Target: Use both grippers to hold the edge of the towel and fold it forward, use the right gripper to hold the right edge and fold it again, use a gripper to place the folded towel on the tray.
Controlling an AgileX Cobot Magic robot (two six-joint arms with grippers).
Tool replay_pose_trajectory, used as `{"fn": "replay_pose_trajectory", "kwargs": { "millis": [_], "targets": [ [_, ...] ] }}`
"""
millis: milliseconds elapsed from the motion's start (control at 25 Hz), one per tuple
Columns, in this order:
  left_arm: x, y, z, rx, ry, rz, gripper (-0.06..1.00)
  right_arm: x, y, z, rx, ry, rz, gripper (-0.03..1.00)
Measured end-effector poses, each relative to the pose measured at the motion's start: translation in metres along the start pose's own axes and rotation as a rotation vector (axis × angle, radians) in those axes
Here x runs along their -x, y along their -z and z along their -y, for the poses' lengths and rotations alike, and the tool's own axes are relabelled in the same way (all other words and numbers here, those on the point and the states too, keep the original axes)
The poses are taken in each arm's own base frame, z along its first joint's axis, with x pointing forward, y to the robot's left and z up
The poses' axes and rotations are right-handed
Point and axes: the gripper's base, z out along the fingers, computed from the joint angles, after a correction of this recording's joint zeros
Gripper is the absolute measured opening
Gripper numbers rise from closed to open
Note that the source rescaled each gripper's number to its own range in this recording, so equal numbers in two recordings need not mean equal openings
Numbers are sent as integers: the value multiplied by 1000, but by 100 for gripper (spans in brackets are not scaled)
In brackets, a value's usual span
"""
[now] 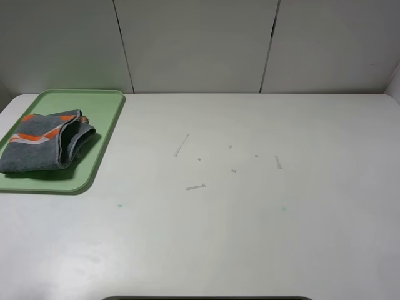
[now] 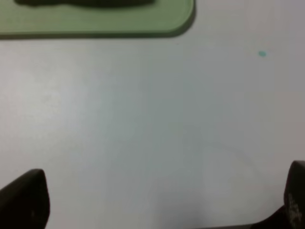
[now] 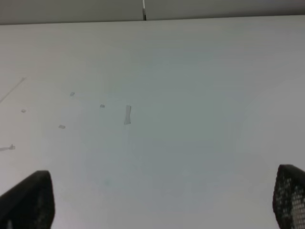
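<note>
Towel folded on tray; left pincer, right pincer both spread, empty.

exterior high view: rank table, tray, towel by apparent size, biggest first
1. Table: fills most of the frame.
2. Tray: pale green, at the far left, partly cut off by the frame edge.
3. Towel: folded, lying on the tray, covering roughly half of what shows of it.
</note>
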Motion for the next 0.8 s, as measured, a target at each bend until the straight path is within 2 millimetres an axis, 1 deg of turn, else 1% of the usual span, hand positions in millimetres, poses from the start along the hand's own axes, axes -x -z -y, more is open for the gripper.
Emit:
{"fn": "replay_pose_trajectory", "kwargs": {
  "millis": [120, 240, 560, 800],
  "targets": [
    [-8, 6, 0, -1, -22, 46, 100, 0, 0, 0, 0, 0, 0, 100],
    [-23, 13, -1, -4, -82, 108, 100, 0, 0, 0, 0, 0, 0, 100],
    [-60, 38, 6, -68, -188, 404, 100, 0, 0, 0, 0, 0, 0, 100],
    [-65, 39, 12, -122, -272, 416, 100, 0, 0, 0, 0, 0, 0, 100]
  ]
}}
